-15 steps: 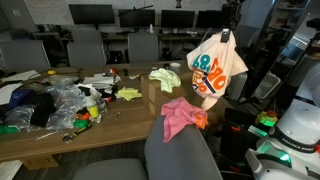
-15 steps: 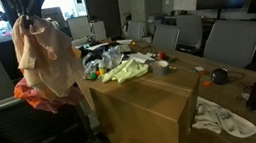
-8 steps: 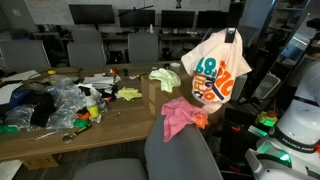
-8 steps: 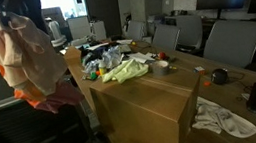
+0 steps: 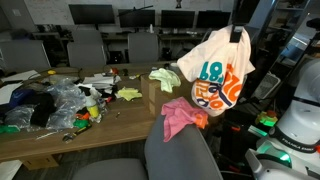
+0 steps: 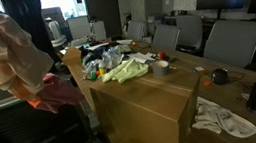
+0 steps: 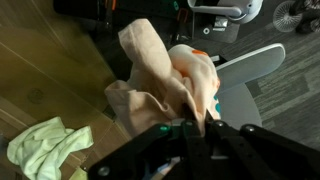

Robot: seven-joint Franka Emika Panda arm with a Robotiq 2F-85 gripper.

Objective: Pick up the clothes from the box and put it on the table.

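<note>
Wrist view showed the end effector (image 7: 195, 128) clenched on the cream-peach printed garment (image 7: 160, 75), which hung in the air off the end of the desk (image 5: 110, 128), near the pink-red garment (image 5: 178, 118).

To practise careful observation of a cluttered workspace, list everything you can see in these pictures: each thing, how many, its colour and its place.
cream-peach garment with orange and blue print: one, hanging from the gripper beyond the table's end
pink-red garment: one, below it, by the box
pale yellow-green garment: one, on top of the box
low brown cardboard box: one, at the table's end
long brown wooden table: one
clear plastic bags: a heap, on the table
small flat yellow scrap: one, on the table
white cloth: one, on the table
grey office chairs: several, around
black monitors: several, behind
black gripper: one, shut on the cream-peach garment
</note>
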